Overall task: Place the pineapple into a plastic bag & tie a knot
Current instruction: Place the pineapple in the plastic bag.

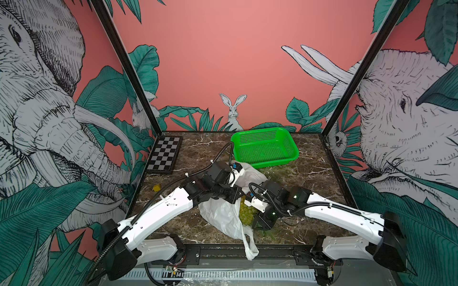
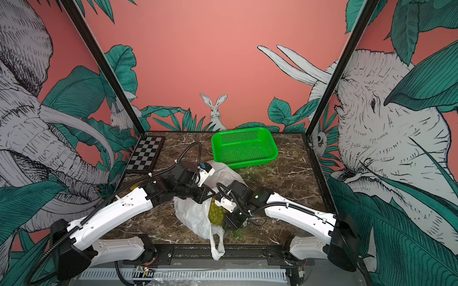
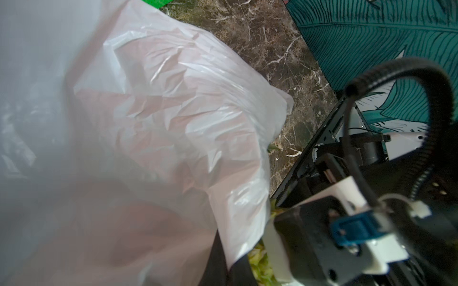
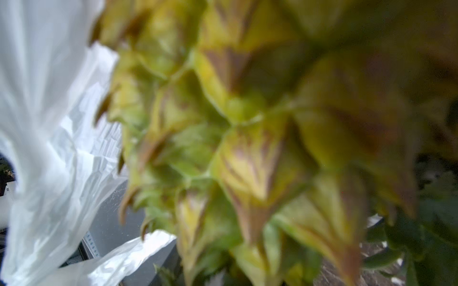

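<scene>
Nearest me, one handle loop (image 1: 250, 247) of the plastic bag (image 1: 223, 218) hangs loose over the front edge of the counter (image 1: 309, 178). The bag's crinkled white body lies just behind it, in the middle of the counter.

The pineapple (image 1: 246, 211) sits against the bag's right side, at its open edge. Its yellow-green skin is uncovered from above, and its green crown leaves (image 1: 267, 232) point toward the front. I cannot tell whether its far end is inside the bag. In my right wrist view the skin (image 4: 247, 148) fills the lens, blurred, with white film (image 4: 49, 148) beside it.

My right fingers (image 1: 259, 219) are hidden under the wrist, but they are pressed against the fruit near its crown and seem to be grasping it.

My left fingers (image 1: 235, 198) are clenched just behind the pineapple. The bag's film rises to meet them, so they appear to pinch its edge. In the left wrist view the film (image 3: 173, 111) drapes close over the lens.

Farther left is a small yellow piece (image 1: 156, 188). Behind it a chessboard (image 1: 163, 153) lies by the left wall. At the back, just right of the middle, stands a green basket (image 1: 265, 146), with the bag's far end just in front of it.
</scene>
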Robot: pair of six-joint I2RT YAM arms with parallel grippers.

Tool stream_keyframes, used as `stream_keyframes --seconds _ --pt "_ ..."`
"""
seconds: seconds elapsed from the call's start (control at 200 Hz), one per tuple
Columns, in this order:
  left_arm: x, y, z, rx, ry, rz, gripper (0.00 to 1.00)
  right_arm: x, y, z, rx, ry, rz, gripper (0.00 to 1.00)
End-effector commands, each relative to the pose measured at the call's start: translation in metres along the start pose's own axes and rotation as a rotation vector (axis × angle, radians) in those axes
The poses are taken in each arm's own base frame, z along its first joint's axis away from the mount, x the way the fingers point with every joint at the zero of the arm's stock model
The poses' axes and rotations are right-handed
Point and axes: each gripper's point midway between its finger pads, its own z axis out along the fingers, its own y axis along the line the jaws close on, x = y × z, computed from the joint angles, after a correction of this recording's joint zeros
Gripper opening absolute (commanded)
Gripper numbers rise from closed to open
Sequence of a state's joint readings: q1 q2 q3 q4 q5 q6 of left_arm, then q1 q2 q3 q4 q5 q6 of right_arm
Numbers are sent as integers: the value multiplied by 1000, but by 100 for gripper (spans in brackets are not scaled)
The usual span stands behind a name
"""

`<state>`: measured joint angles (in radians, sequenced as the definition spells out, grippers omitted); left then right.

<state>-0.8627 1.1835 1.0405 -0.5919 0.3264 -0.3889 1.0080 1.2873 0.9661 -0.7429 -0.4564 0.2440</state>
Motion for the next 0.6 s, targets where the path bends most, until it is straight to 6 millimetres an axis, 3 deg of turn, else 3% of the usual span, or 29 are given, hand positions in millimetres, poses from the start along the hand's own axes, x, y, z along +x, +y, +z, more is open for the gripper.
stream_keyframes --seconds 0.0,0.16,0.38,0.415,0.48,0.595 --pt "6 -7 -6 36 -5 -11 0 -55 14 -3 -36 -185 -138 0" --pt "12 -2 -8 18 -5 -36 0 -79 3 9 10 -274 -135 0" --pt "18 7 -5 -21 2 -47 0 -118 5 33 -40 -415 -75 0" --pt "19 9 -4 -27 7 -47 0 -123 1 38 -22 -430 -61 8" --pt "23 13 -1 -39 18 -53 0 -131 -7 46 -4 -472 -32 13" --pt "27 25 2 -96 19 -62 0 -145 -31 57 67 -551 69 32"
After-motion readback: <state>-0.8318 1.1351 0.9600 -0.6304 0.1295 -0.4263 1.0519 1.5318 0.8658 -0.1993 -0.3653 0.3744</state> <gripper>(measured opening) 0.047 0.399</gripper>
